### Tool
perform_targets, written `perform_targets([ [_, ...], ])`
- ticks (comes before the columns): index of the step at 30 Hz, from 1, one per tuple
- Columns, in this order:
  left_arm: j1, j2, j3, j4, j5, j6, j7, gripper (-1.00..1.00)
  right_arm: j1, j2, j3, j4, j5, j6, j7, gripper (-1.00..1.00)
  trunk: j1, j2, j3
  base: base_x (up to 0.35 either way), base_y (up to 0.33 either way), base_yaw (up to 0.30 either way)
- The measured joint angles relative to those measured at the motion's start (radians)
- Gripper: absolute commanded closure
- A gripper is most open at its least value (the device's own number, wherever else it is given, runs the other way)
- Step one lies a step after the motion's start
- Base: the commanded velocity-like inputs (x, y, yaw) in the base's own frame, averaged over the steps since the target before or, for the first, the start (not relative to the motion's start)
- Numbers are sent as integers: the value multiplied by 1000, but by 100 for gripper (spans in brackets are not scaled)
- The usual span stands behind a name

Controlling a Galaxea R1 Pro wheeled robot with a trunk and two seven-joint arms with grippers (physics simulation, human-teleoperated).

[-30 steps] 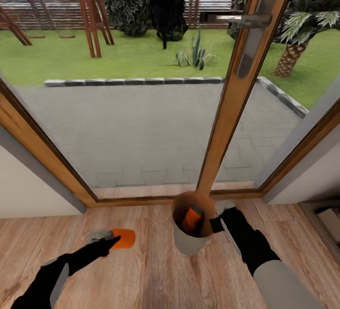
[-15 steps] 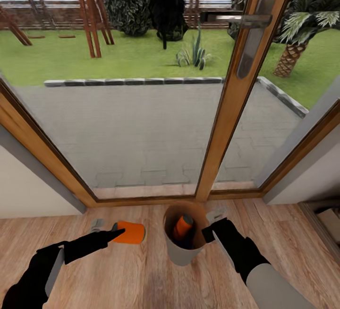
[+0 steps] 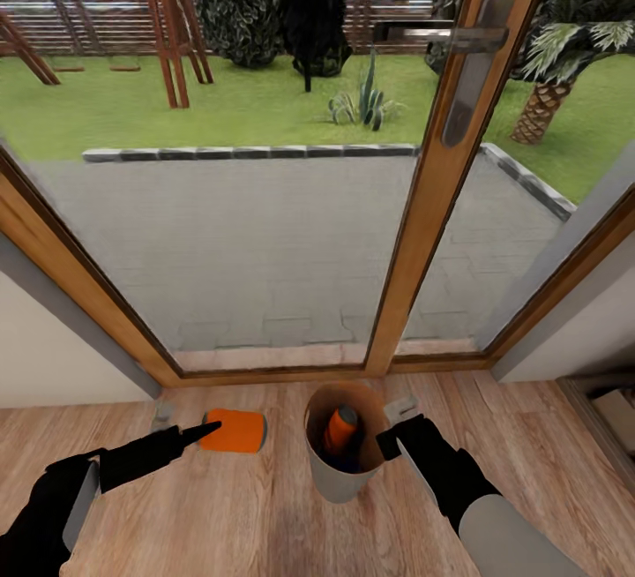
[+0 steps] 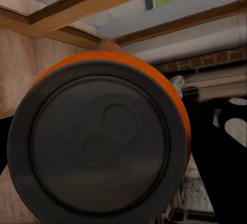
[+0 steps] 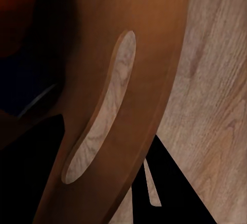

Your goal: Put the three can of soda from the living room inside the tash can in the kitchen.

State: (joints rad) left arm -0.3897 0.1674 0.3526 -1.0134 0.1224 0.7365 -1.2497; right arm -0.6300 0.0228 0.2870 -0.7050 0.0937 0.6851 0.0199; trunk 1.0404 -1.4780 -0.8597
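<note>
Left gripper clamps 1 orange can held sideways, at 9 o'clock of the trash can. Right gripper pinches the bin rim at 3 o'clock. Inside: another orange can.

Bare wood floor lies open across the lower centre of the frame. The glazed door frame walls off the upper half; the bin stands just below its post, right gripper touching its rim.
</note>
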Motion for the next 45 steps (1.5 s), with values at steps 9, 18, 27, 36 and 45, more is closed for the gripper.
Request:
perform_targets([
  [9, 0, 11, 12, -44, 25, 49, -28, 100, 0, 0, 0, 39, -3, -6, -2, 100, 0, 0, 0, 0, 0, 0],
  [18, 0, 11, 13, -48, 28, 114, -126, 100, -2, 11, 0, 96, -10, -61, -1, 100, 0, 0, 0, 0, 0, 0],
  [27, 0, 9, 10, -47, 28, 136, -159, 100, -2, 14, 0, 101, -2, -63, -2, 100, 0, 0, 0, 0, 0, 0],
  [36, 0, -45, 6, -45, 27, 140, -161, 100, -2, 28, 0, 101, -11, -63, -1, 100, 0, 0, 0, 0, 0, 0],
  [45, 0, -95, -55, -45, 26, 139, -160, 100, -2, 46, 0, 102, -7, -62, 0, 100, 0, 0, 0, 0, 0, 0],
])
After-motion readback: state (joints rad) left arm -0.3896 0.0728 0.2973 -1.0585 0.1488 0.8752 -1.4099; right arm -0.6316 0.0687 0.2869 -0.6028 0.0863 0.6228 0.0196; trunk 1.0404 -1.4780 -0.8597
